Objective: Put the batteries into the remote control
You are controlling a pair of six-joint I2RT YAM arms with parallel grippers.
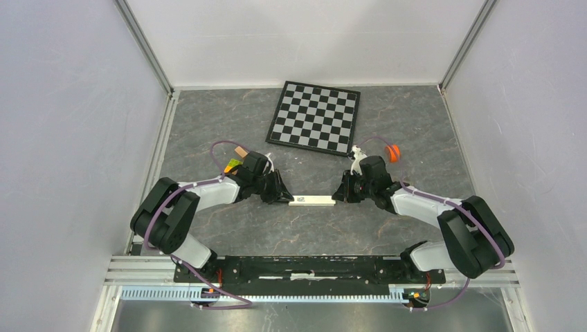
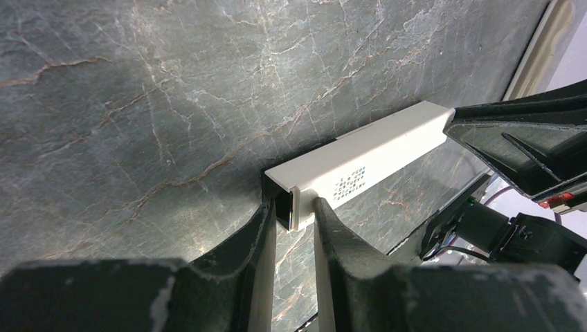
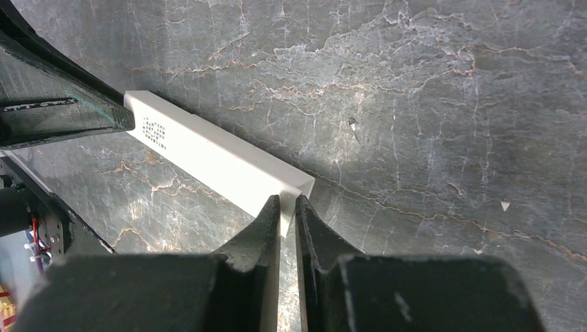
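Top external view, looking down on a dark grey veined stone table [image 1: 228, 124] boxed in by plain pale walls [image 1: 62, 104]. Spotting a black-and-white checkerboard panel [image 1: 315, 116] lying toward the back and a small orange round cap [image 1: 393, 153] behind the right arm, both apart from the fingers. Finding the slim white oblong remote control [image 1: 311, 200] at mid-table, stretching left to right, printed patch sitting nearer the left end. Pinching one end each: left gripper [image 1: 284, 197] and right gripper [image 1: 337, 196].

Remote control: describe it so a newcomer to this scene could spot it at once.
On the dark marbled table, look nearer the arm bases than the checkerboard. The remote control is the slim white bar bridging the left gripper and the right gripper, each pinching one end. Nothing else there is white and long.
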